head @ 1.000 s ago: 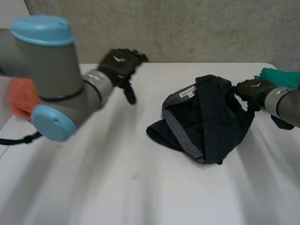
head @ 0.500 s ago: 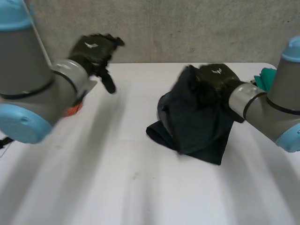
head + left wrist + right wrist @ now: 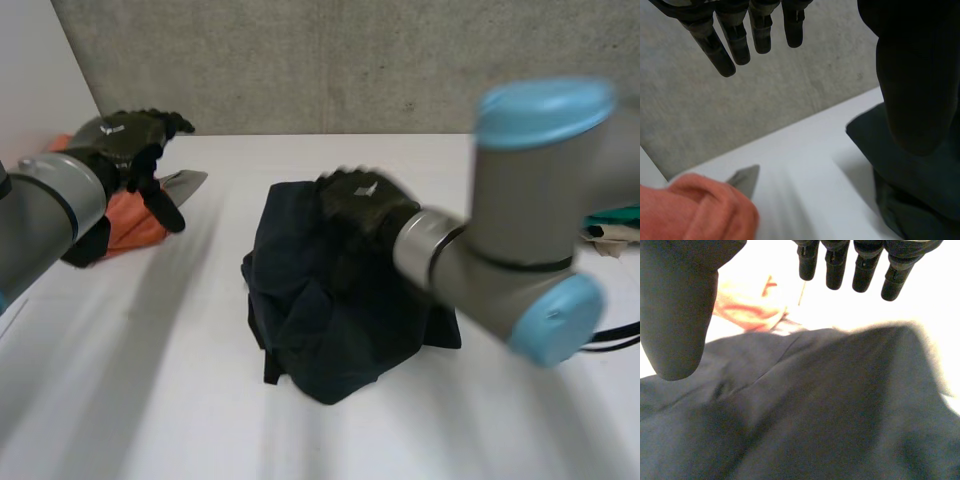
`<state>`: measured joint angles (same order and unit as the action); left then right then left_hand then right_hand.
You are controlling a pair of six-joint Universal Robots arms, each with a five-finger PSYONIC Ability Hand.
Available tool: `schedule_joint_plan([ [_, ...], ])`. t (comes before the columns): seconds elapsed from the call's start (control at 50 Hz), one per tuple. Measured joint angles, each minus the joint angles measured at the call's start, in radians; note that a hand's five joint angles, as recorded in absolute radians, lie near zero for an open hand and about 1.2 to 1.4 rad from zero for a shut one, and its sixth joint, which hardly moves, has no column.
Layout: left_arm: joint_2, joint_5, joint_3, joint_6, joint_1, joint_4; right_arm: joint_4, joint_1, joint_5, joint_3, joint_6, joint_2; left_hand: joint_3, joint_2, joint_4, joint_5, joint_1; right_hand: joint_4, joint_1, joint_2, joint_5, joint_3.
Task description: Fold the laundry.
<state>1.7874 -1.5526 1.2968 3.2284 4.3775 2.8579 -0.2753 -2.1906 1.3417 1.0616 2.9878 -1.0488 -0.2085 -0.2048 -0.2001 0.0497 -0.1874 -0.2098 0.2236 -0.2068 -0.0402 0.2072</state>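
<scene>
A dark navy garment (image 3: 330,310) lies bunched in a heap at the middle of the white table (image 3: 300,430). My right hand (image 3: 360,203) moves over the heap's far top. In the right wrist view its fingers (image 3: 862,270) are straight and its thumb is apart, above the dark garment (image 3: 815,415), so it is open. My left hand (image 3: 125,140) hovers at the table's far left over an orange cloth (image 3: 135,225). Its fingers (image 3: 735,42) hang straight and hold nothing. The dark garment (image 3: 905,190) lies beside its thumb.
A grey cloth tip (image 3: 182,182) pokes out beside the orange cloth (image 3: 700,210). A teal cloth (image 3: 615,218) lies at the table's far right edge. A concrete wall (image 3: 350,60) stands behind the table. The near part of the table is bare.
My right arm swept left with the dark garment, which went from the right side to the middle and bunched up. My left hand drew back left over the orange cloth.
</scene>
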Motion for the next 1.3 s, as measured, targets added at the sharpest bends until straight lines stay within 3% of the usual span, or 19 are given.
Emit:
schedule_joint_plan([
  [0.24,0.009,0.035,0.092,-0.059,-0.085,-0.039,-0.066,0.182,-0.09,0.071,-0.093,-0.181,0.0,0.0,0.0,0.0,0.0,0.002,0.0,0.0,0.0,0.0],
  [0.38,0.136,0.062,0.073,-0.065,-0.147,-0.03,-0.056,0.262,-0.102,0.162,-0.129,-0.21,0.0,0.0,0.0,0.0,0.0,0.002,0.0,0.0,0.0,0.0],
  [0.64,0.39,0.052,-0.052,-0.086,-0.276,0.02,0.11,0.352,-0.104,0.364,-0.197,-0.222,-0.003,-0.003,-0.005,0.001,-0.016,0.002,0.0,0.0,0.0,0.0],
  [0.66,0.404,0.042,-0.064,-0.087,-0.282,0.028,0.116,0.353,-0.102,0.368,-0.2,-0.219,-0.106,-0.105,-0.109,0.105,-0.141,0.002,0.0,0.0,0.0,0.0],
  [0.72,0.427,-0.027,-0.118,-0.087,-0.289,0.059,0.136,0.355,-0.099,0.371,-0.209,-0.204,-0.651,-0.687,-0.665,0.634,-0.793,0.003,0.0,0.0,0.0,0.0],
  [0.74,0.428,-0.043,-0.129,-0.087,-0.289,0.064,0.138,0.355,-0.099,0.37,-0.21,-0.201,-0.651,-0.687,-0.665,0.634,-0.793,0.002,0.0,0.0,0.0,0.0],
  [0.76,0.425,-0.092,-0.162,-0.084,-0.283,0.078,0.143,0.355,-0.098,0.367,-0.211,-0.196,-0.881,-0.904,-0.905,0.861,-0.981,0.002,0.0,0.0,0.0,0.0],
  [0.84,0.373,-0.248,-0.293,-0.066,-0.243,0.117,0.149,0.353,-0.096,0.351,-0.209,-0.187,-0.963,-0.985,-0.986,0.921,-0.988,0.002,0.0,0.0,0.0,0.0],
  [0.94,0.286,-0.316,-0.469,-0.018,-0.195,0.17,0.151,0.353,-0.095,0.336,-0.202,-0.185,-0.963,-0.985,-0.99,0.921,-0.988,0.002,0.0,0.0,0.0,0.0],
  [1.1,0.249,-0.181,-0.693,0.08,-0.214,0.27,0.151,0.383,-0.085,0.318,-0.184,-0.185,-0.963,-0.987,-0.99,0.921,-0.988,0.002,0.0,0.0,0.0,0.0],
  [1.22,0.342,-0.091,-0.672,0.1,-0.296,0.252,0.153,0.416,-0.084,0.308,-0.189,-0.175,-0.963,-0.987,-0.991,0.921,-0.988,0.002,0.0,0.0,0.0,0.0],
  [1.3,0.439,0.016,-0.591,0.104,-0.375,0.198,0.155,0.445,-0.082,0.287,-0.193,-0.157,-0.963,-0.987,-0.993,0.921,-0.988,0.002,0.0,0.0,0.0,0.0],
])
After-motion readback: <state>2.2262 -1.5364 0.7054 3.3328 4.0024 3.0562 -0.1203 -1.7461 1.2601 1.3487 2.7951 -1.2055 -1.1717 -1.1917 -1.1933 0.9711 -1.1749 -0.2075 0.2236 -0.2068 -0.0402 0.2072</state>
